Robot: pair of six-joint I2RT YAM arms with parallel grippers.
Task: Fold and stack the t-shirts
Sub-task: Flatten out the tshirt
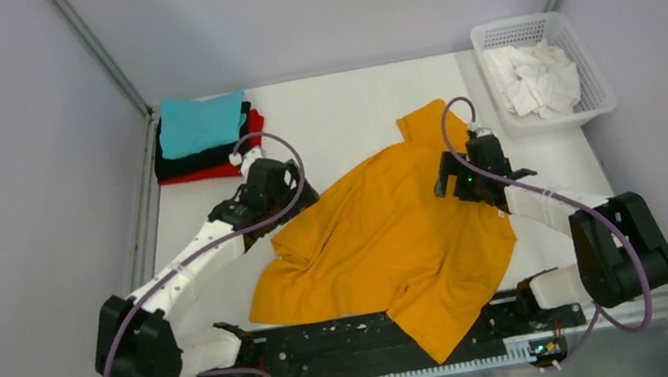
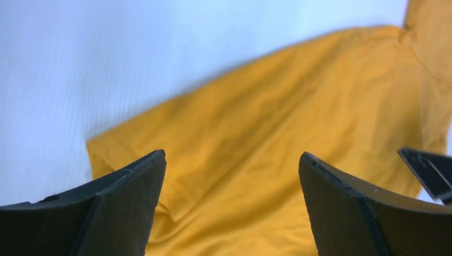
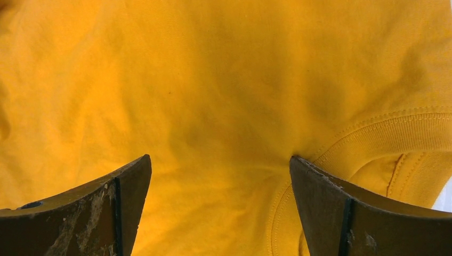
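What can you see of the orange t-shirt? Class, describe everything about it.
The orange t-shirt is plain mustard-orange cloth, soft and wrinkled, with a stitched ribbed collar. It lies unfolded and rumpled, spread diagonally on the white table, its lower corner draped over the black rail at the near edge. The left gripper and right gripper hang open over it; whether they touch it is unclear.

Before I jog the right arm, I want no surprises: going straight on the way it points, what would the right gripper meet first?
The mustard-orange t-shirt: the open right gripper points at its cloth beside the ribbed collar. Nothing shows between; depth is unclear.
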